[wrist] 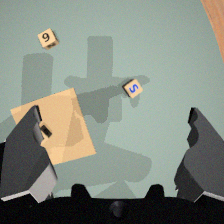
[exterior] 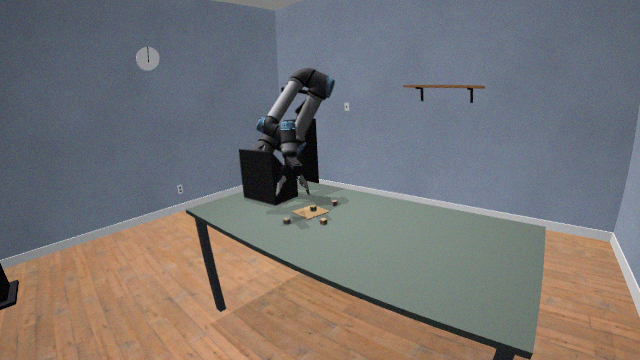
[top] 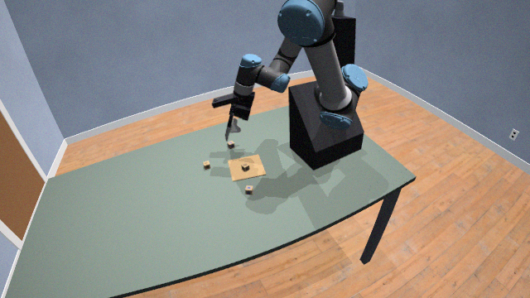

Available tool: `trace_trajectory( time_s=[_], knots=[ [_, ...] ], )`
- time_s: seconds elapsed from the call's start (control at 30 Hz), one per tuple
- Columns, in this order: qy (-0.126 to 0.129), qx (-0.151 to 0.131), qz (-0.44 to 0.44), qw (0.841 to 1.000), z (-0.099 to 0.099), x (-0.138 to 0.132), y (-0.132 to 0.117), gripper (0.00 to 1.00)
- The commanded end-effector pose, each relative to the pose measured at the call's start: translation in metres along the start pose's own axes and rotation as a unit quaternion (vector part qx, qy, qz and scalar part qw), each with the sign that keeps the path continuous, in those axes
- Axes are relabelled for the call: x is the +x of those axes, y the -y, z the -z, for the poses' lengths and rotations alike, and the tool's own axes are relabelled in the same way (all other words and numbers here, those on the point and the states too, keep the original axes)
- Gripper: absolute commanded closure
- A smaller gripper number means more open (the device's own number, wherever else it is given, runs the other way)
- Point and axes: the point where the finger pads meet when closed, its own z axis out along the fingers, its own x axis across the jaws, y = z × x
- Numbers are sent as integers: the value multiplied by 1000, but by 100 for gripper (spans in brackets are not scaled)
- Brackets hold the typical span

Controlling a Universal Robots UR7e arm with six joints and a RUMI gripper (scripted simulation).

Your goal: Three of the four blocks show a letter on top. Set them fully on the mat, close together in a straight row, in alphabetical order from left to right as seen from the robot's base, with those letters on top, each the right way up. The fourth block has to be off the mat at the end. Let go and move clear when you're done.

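Blue walls, wood plank floor [exterior: 125,300], green table [exterior: 425,250], wall clock [exterior: 147,58] left, shelf [exterior: 444,87] right.

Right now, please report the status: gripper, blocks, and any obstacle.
Gripper open, empty, above block S. One block on the mat; three blocks off it. Nothing in the way.

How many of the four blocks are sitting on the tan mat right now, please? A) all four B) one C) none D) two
B: in the top view only one block sits on the mat; the other three lie on the green table beside it, and the open gripper holds nothing.
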Motion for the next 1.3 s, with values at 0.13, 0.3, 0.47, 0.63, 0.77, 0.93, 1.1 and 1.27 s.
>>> trace_trajectory(
  time_s=[0.13, 0.3, 0.47, 0.63, 0.77, 0.93, 1.1, 1.27],
  knots=[
    [17, -41, 71, 996, 8, -21, -7, 0],
    [31, -65, 124, 990, 16, -40, -14, 0],
    [42, -79, 158, 983, 22, -52, -20, 0],
    [59, -98, 204, 972, 32, -70, -29, 0],
    [70, -108, 231, 964, 39, -82, -35, 0],
    [88, -124, 274, 950, 51, -101, -46, 0],
    [103, -135, 306, 937, 61, -116, -55, 0],
    [109, -139, 317, 932, 64, -121, -58, 0]
  ],
)
